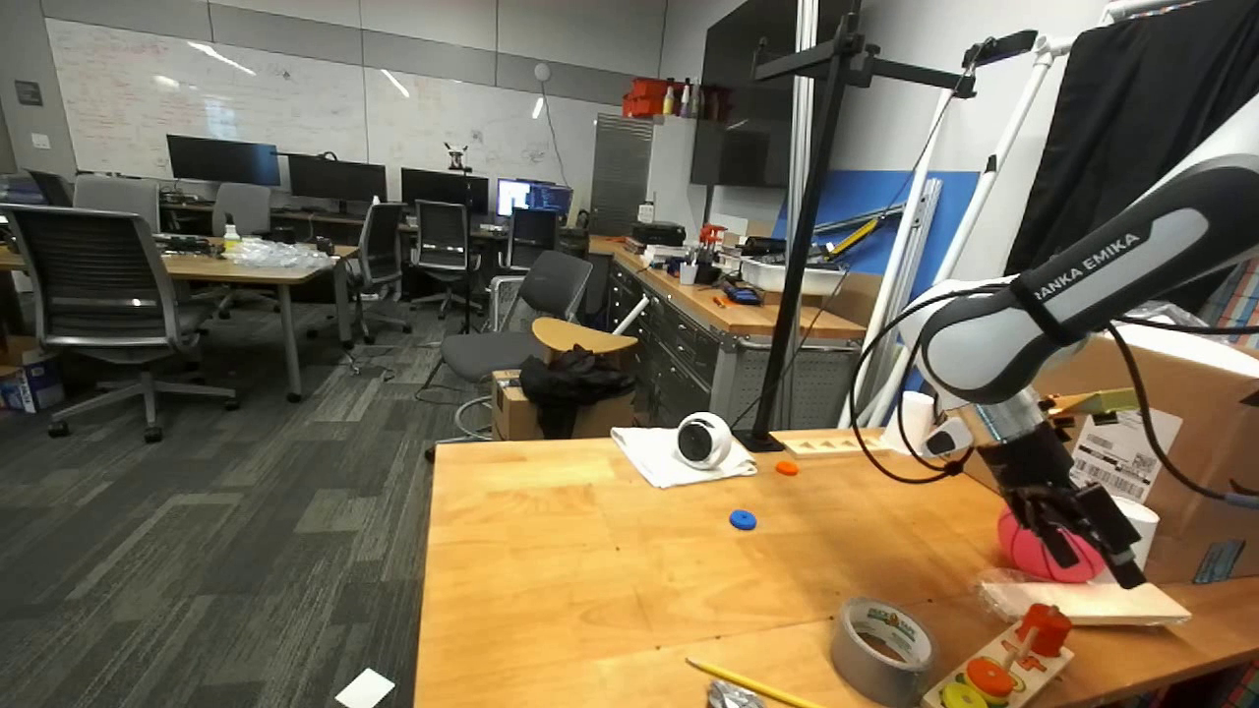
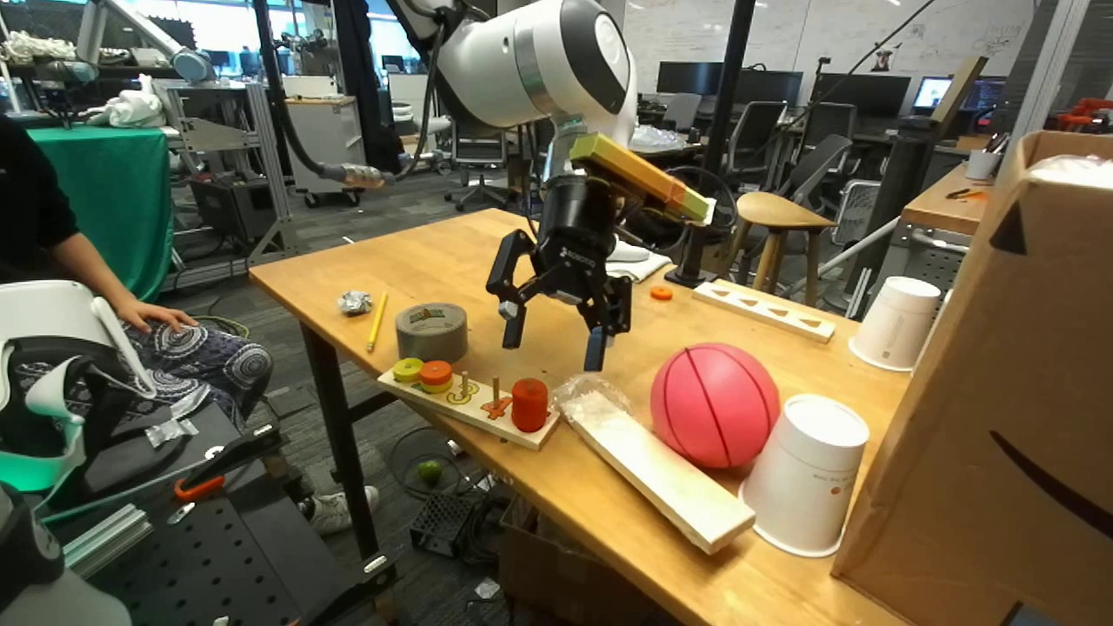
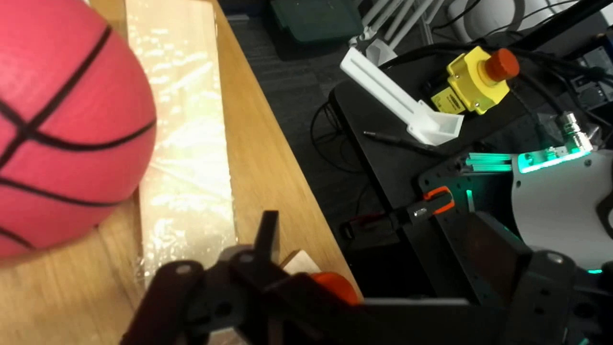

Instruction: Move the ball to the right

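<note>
I'm hovering the gripper (image 2: 555, 339), fingers (image 2: 515, 327) spread wide and empty. The pink ball (image 2: 715, 404) is sitting on the table (image 2: 417, 265) beside an upside-down cup (image 2: 809, 487); something white (image 2: 1076, 170) is showing at the top of a cardboard box (image 2: 1000, 365).

From my end I see a light-streaked whiteboard (image 1: 295, 108) behind monitors (image 1: 337, 180) and office chairs (image 1: 443, 231) well beyond the gripper (image 2: 554, 339), bright windows (image 2: 223, 17) far behind it too, and a wooden table (image 1: 561, 560) over grey patterned carpet (image 1: 266, 551) below it.
</note>
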You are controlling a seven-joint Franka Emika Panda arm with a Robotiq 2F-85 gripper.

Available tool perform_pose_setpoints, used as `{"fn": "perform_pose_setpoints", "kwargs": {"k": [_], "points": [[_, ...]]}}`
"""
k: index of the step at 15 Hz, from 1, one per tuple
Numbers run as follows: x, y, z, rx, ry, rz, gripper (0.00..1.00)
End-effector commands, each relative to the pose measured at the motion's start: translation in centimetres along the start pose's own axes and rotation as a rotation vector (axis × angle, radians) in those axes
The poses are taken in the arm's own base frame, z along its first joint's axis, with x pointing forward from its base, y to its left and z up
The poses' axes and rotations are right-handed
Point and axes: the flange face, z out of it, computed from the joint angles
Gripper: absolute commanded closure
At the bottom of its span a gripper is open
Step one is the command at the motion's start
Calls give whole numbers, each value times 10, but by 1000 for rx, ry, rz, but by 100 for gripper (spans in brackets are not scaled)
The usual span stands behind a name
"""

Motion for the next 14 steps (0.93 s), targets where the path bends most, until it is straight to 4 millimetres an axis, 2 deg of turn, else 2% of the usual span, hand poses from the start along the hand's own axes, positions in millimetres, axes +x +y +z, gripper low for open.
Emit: {"fn": "perform_pose_setpoints", "kwargs": {"k": [1,7,9,14], "points": [[2,-4,7,-50,13,-69,0],[-18,9,17,-61,-65,-42,0],[-14,14,17,-81,-87,-72,0],[11,26,2,-265,-219,-185,0]]}}
